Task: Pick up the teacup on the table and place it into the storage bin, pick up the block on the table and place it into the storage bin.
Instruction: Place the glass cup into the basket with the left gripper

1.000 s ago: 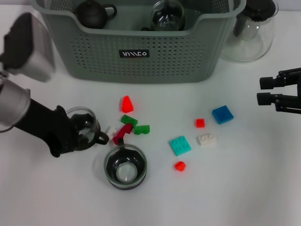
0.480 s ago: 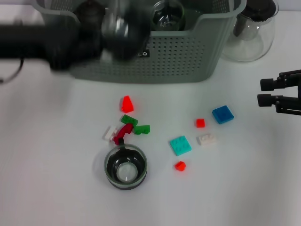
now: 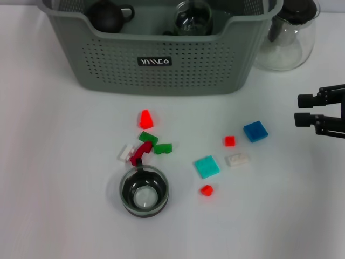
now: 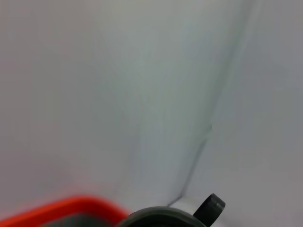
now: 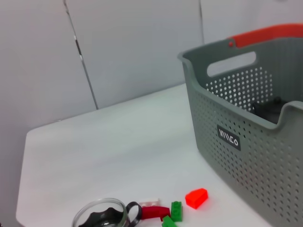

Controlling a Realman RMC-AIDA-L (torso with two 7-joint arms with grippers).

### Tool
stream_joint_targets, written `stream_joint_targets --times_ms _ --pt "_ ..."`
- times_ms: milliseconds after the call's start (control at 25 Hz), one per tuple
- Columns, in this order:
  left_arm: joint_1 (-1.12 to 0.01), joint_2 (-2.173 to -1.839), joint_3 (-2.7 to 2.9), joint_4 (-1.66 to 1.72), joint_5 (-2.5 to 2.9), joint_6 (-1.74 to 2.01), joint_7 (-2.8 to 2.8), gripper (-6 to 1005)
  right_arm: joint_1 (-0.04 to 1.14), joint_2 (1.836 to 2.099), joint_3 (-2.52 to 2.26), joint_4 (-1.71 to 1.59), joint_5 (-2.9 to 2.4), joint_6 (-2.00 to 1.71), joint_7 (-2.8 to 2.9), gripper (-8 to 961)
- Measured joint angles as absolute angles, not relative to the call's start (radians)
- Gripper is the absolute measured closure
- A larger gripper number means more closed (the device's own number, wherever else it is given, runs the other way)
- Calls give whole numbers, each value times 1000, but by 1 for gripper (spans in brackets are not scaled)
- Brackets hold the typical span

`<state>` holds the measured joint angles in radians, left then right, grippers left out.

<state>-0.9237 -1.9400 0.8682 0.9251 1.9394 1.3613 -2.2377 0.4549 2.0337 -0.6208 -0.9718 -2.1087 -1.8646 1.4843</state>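
The right gripper (image 3: 302,109) hangs well off to one side of the storage bin (image 3: 161,48), level with its front corner, its two dark fingers spread with clear space between them and nothing held; it looks parked out of the way to leave the work area open. The left gripper is out of the head view, and its wrist camera shows only a wall, a red rim and a dark rounded edge with a handle, most likely a cup held in its nearly closed fingers. On the table in front of the bin sits a teacup (image 3: 143,191), a clear glass cup with a dark inner lining, upright, its handle toward a small cluster of blocks. A blue block (image 3: 255,131) lies nearer the gripper, with a teal block (image 3: 207,167) between it and the cup. Inside the bin I can see a dark teapot (image 3: 107,14) and another glass vessel (image 3: 192,19).
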Motion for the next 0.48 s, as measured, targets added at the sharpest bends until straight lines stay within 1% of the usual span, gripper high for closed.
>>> stream_joint_targets --times_ms 80,160,320,480 --pt "-983 -1937 912 856 2022 1283 -2277 953 455 2034 -614 -950 -2105 -1865 1459 539" --pt "-1045 -1945 952 759 2115 1200 -2311 954 455 2034 -610 -930 -2104 -1865 1443 539" --pt "-1128 -1988 990 608 2260 1036 -2337 954 456 2034 -608 -917 -2104 -1865 1433 539" --pt "-1147 -2038 996 576 2324 963 -2339 953 456 2034 -607 -912 -2104 -1865 1428 539"
